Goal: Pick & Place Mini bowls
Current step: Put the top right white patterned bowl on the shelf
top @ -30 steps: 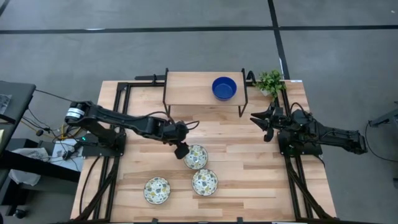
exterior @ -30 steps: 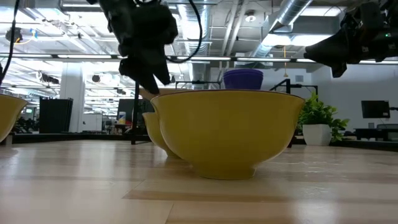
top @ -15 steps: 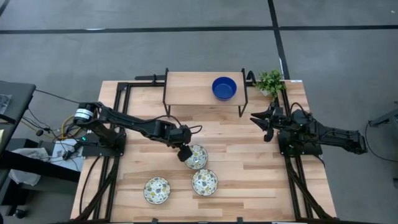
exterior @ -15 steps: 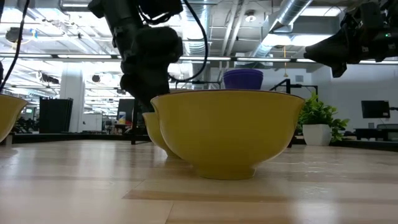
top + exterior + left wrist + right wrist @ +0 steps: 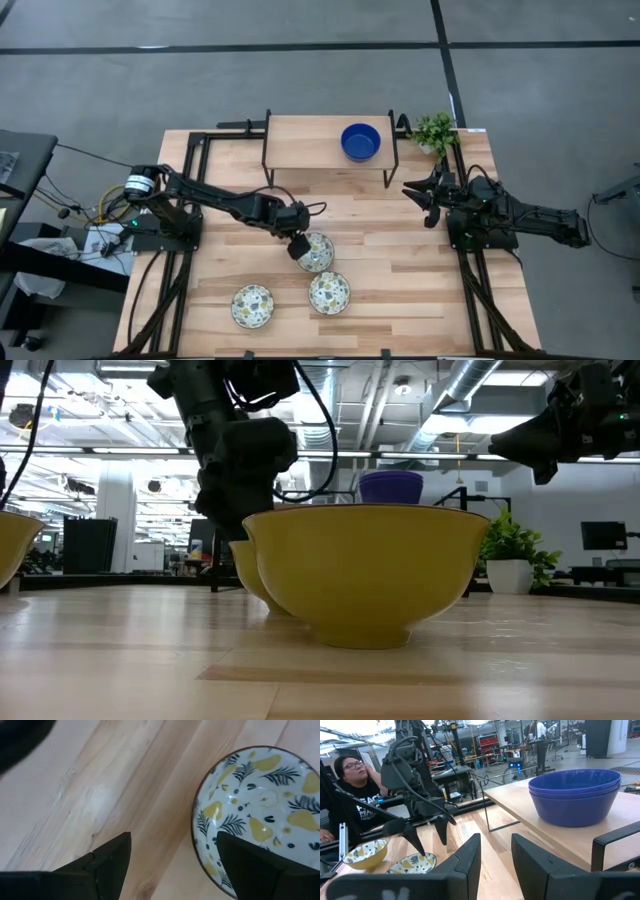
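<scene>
Table (image 5: 400, 270): light wood slats, dark frame rails along the left and right sides.

Raised shelf (image 5: 300, 145): wooden, on black legs, at 12 o'clock from table centre.

Left arm (image 5: 220, 203): reaches in from 9 o'clock toward table centre.

Right arm (image 5: 520, 215): parked at 3 o'clock, clear of all bowls.

Small green plant (image 5: 434, 130): at the far right corner, about 1 o'clock.

Blue bowls (image 5: 361, 142): on the shelf's right half. The right wrist view (image 5: 575, 795) shows two rims stacked; any further count cannot be told.

Patterned bowls, white inside with yellow pears and dark leaves, yellow outside:
- one (image 5: 316, 252) just below centre, at 6 o'clock;
- one (image 5: 329, 292) just beside it, farther toward 6 o'clock;
- one (image 5: 253, 306) at 7 o'clock, apart from the pair.

Left gripper (image 5: 297, 244): fingers spread wide, holding nothing. In the left wrist view (image 5: 172, 857) they straddle the rim of the centre patterned bowl (image 5: 260, 815), one finger over its inside, the other outside over bare wood. Contact with the rim cannot be told.

Right gripper (image 5: 428, 197): fingers set narrow with a small gap, holding nothing, raised above the table.

A seated person (image 5: 350, 795) shows beyond the table in the right wrist view.
</scene>
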Motion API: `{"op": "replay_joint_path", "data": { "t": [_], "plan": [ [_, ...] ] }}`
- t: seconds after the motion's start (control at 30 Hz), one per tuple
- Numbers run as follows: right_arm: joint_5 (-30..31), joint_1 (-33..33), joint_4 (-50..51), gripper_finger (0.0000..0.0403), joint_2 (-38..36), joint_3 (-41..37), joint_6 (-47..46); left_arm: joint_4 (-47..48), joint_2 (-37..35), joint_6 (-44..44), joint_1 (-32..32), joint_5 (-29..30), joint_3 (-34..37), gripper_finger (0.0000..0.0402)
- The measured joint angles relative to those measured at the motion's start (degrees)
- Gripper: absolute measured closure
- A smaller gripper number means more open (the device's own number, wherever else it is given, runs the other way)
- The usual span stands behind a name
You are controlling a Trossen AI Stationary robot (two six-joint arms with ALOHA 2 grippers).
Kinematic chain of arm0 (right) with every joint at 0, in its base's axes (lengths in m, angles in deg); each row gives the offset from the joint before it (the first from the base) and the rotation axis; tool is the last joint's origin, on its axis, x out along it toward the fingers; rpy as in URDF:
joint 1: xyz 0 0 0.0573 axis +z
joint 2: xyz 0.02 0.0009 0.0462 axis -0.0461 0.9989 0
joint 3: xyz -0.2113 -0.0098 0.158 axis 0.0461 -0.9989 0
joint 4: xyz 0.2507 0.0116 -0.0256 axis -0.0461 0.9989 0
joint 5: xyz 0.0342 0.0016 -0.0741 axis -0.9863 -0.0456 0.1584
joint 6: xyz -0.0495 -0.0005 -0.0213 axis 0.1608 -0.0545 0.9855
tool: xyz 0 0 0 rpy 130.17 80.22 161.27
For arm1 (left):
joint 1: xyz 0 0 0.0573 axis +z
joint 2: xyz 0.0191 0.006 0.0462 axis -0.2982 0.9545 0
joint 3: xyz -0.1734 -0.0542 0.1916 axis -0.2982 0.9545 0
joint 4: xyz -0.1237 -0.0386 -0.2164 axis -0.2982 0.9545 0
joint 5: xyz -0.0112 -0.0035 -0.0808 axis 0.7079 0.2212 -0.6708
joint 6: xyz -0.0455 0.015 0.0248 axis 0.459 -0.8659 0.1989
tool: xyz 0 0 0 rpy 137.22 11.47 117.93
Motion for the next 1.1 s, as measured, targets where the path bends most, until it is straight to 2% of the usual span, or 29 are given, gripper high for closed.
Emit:
{"op": "replay_joint_path", "data": {
  "t": [0.83, 1.1],
  "plan": [
    [0.00, 0.00, 0.04, 0.0305, 0.00, 0.00, 0.00, -0.96, 3.17, -0.02, 1.05, -2.99, 0.17, 0.0112],
    [0.00, 0.00, 0.02, 0.0305, 0.00, 0.00, 0.00, -1.15, 3.17, -0.02, 1.05, -3.04, 0.17, 0.0160]
  ]
}}
